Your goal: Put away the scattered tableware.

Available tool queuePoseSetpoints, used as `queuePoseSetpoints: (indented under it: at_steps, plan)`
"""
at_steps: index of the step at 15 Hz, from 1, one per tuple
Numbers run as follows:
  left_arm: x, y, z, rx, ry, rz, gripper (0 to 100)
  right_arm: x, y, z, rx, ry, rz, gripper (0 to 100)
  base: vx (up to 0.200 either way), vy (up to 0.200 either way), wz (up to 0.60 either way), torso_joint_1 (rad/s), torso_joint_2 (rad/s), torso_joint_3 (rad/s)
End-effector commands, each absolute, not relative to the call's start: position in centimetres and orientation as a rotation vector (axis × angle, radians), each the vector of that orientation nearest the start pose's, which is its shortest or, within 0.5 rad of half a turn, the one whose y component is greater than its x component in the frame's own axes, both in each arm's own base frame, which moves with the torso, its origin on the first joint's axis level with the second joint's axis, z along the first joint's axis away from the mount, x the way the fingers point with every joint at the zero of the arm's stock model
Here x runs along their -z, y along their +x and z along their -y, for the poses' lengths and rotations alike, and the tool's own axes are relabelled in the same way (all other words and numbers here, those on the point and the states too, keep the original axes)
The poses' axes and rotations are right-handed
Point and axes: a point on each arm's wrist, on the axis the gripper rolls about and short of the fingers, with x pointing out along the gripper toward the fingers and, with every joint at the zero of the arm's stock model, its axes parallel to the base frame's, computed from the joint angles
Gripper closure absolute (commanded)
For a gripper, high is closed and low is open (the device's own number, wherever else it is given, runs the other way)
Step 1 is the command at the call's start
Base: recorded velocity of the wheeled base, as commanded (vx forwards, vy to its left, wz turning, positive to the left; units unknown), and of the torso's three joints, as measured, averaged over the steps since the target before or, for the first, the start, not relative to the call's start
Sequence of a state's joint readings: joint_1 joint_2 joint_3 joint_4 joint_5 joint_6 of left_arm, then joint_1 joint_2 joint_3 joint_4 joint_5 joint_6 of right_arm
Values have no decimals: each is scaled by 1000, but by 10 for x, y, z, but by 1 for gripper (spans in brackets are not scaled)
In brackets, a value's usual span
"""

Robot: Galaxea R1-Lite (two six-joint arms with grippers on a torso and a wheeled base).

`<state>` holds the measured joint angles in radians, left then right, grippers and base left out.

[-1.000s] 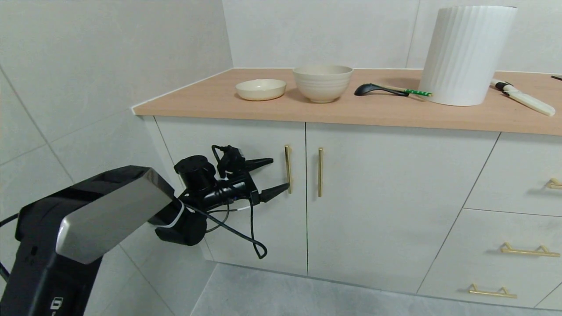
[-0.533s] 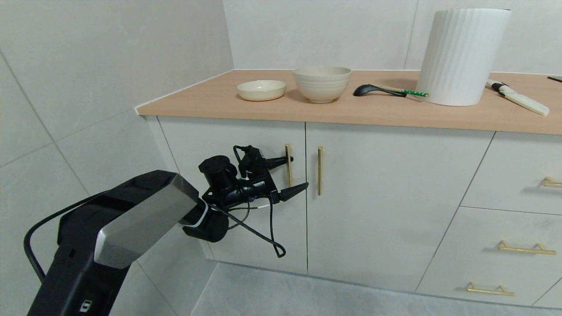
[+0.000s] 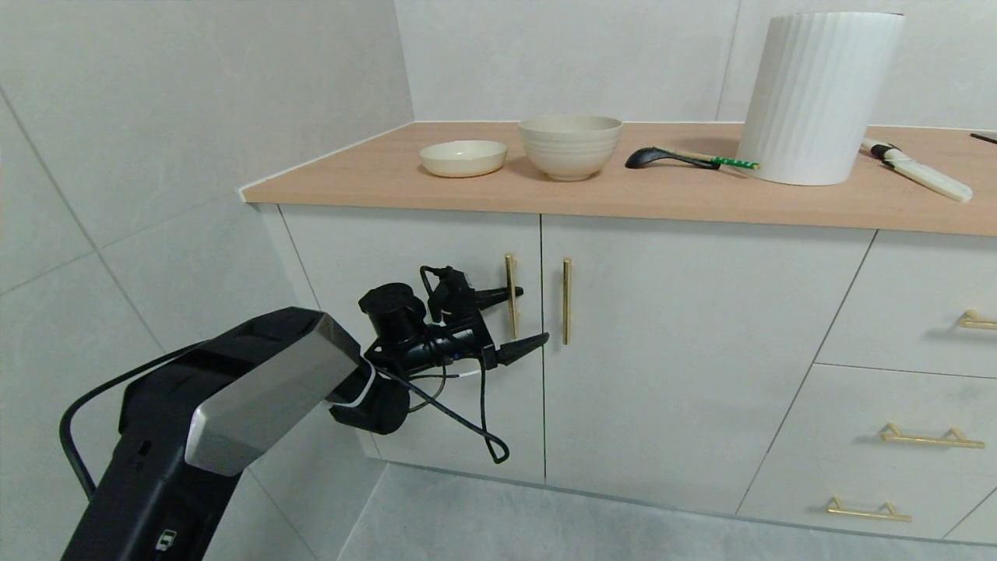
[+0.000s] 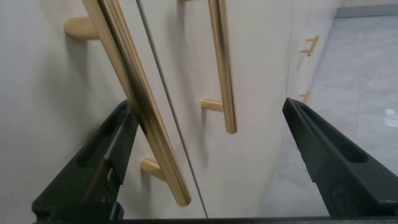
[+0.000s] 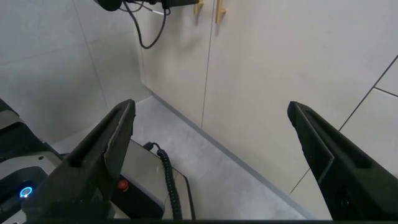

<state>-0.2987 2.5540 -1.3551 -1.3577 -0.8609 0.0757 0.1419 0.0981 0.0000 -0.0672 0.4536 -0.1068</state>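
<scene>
The black left gripper [image 3: 532, 315] was set, fingers spread wide, astride the slim brass door handle [image 3: 510, 294]; the right gripper [image 5: 211, 158] was equally spread.

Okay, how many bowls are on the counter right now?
2: a shallow bowl at the left of the counter, a deeper bowl just right of it. The white container might hide others.
</scene>
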Motion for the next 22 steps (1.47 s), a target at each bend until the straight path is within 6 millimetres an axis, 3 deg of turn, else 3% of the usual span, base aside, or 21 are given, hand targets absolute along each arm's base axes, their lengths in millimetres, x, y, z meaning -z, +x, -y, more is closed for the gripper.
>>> queuePoseSetpoints:
  at_steps: [1,16,19,22]
  plan:
    - [-48,450,157,1165,118,215,0,-84,-18,-7,-598,-99,0,0,0,0,0,0,0,0]
    - [-55,433,150,1324,134,237,0,-84,-18,-7,-598,-99,0,0,0,0,0,0,0,0]
    - [-63,408,142,1361,143,249,0,-84,-18,-7,-598,-99,0,0,0,0,0,0,0,0]
    - [-56,381,134,1412,119,184,0,-84,-18,-7,-598,-96,-3,0,0,0,0,0,0,0]
